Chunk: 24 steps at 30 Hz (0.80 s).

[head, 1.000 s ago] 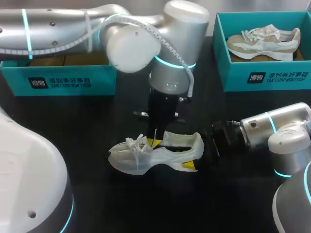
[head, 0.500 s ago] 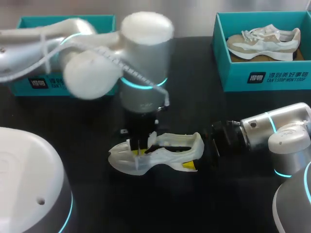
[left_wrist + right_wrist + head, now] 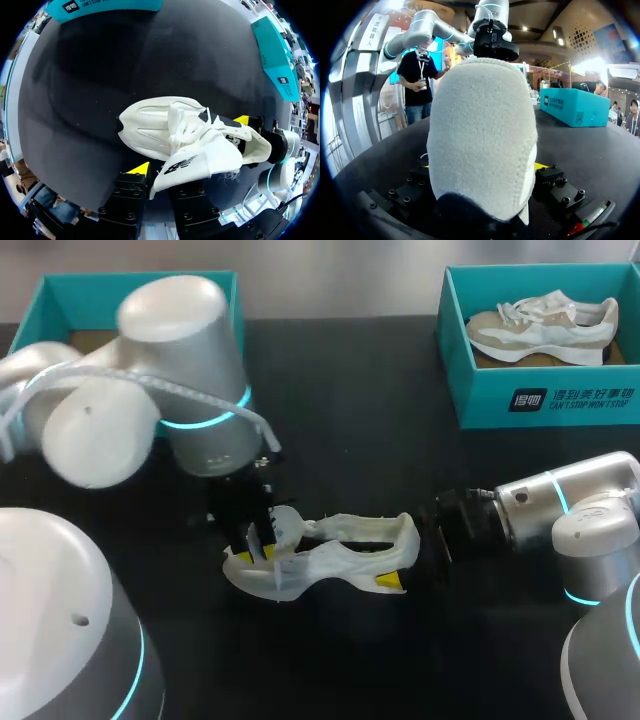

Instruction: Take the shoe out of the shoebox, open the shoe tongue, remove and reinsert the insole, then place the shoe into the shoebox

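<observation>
The white shoe [image 3: 330, 560] sat on the black table [image 3: 350, 440], at the frame's lower centre. The left gripper [image 3: 262, 545] pinched its tongue [image 3: 197, 161]. The right gripper [image 3: 405, 558] clamped its heel [image 3: 480, 135].

Print on the boxes and the shoe

The right shoebox [image 3: 480, 405] carries a black boxed logo on its front wall, with two short lines of dark lettering beside it. The left shoebox [image 3: 100, 5] shows the same kind of black mark on its front, partly cut off. A dark logo sits on the tongue [image 3: 200, 160] of the white shoe [image 3: 150, 125].
</observation>
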{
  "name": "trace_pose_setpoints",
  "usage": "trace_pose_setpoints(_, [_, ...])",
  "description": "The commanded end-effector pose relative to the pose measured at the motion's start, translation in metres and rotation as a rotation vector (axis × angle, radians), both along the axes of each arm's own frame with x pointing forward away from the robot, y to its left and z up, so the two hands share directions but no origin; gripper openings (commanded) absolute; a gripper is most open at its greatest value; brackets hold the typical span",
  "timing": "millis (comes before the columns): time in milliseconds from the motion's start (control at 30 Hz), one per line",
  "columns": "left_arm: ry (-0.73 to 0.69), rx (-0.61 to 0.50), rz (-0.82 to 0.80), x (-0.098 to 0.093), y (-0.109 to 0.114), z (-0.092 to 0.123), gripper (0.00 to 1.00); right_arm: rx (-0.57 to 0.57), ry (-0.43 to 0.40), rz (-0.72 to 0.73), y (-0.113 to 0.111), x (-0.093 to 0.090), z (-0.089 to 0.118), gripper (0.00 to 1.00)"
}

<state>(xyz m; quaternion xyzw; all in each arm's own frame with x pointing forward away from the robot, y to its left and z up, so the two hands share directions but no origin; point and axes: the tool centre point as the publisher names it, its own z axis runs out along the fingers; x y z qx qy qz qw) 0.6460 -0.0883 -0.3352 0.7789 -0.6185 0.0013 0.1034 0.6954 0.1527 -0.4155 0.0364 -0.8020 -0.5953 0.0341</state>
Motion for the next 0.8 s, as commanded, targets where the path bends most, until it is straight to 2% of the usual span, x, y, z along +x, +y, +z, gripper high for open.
trace_pose_setpoints(33, [-0.043,-0.257,0.018,0.003,0.006,-0.003,0.27,-0.004,0.002,0.000,0.001,-0.002,-0.002,0.00])
trace_pose_setpoints(200, [-0.070,-0.253,-0.051,0.001,0.001,0.011,0.56,-0.004,0.002,0.000,0.001,-0.002,-0.002,0.00])
trace_pose_setpoints(267, [-0.081,-0.250,-0.088,0.001,-0.002,0.017,0.66,-0.004,0.002,0.000,0.001,-0.002,-0.002,0.00])
trace_pose_setpoints(333, [-0.081,-0.255,-0.136,0.004,-0.005,0.023,0.71,-0.004,0.002,0.000,0.001,-0.002,-0.002,0.00])
trace_pose_setpoints(533, [-0.070,-0.212,-0.285,0.016,-0.019,0.041,0.73,-0.004,0.002,0.000,0.001,-0.002,-0.002,0.00])
trace_pose_setpoints(800, [-0.046,-0.103,-0.456,0.028,-0.037,0.055,0.65,-0.004,0.002,0.000,0.001,-0.002,-0.002,0.00])
